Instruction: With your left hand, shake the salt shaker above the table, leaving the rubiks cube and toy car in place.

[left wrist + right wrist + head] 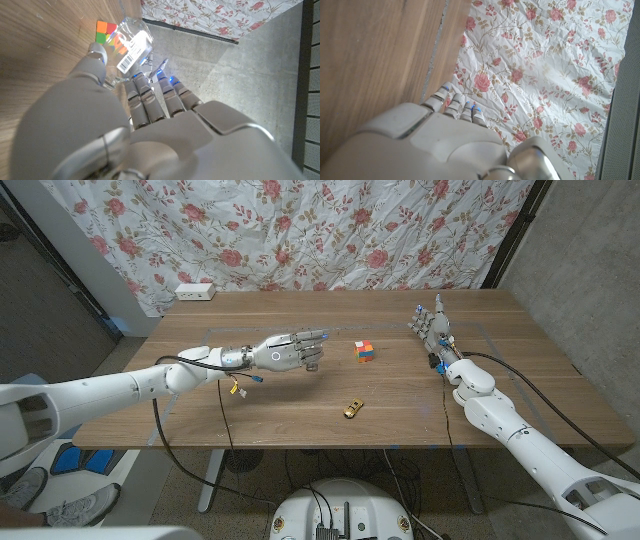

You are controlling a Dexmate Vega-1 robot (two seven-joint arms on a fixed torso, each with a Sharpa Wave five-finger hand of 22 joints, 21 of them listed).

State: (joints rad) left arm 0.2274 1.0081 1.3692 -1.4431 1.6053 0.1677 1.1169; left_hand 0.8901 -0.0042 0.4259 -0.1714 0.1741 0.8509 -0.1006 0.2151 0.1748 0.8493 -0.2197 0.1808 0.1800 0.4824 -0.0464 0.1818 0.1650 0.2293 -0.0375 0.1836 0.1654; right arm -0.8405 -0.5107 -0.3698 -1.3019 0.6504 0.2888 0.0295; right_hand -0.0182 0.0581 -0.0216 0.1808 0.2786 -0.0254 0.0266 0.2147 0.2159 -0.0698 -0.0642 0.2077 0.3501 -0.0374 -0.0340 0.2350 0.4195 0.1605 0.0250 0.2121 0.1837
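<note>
Clear salt shaker (pixel 131 42) held in fingers (pixel 142 97) above table.

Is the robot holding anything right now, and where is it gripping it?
The left hand grips a clear plastic salt shaker around its body; the right hand holds nothing.

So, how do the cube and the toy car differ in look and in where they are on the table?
The cube is blocky with many colours: red, orange, white, blue and green faces show. The toy car is low, long and all gold. The cube lies farther back, just past the fingertips of the left hand; the toy car lies nearer the front edge, apart from both hands. Both rest on the wooden table, and no hand touches them.
</note>
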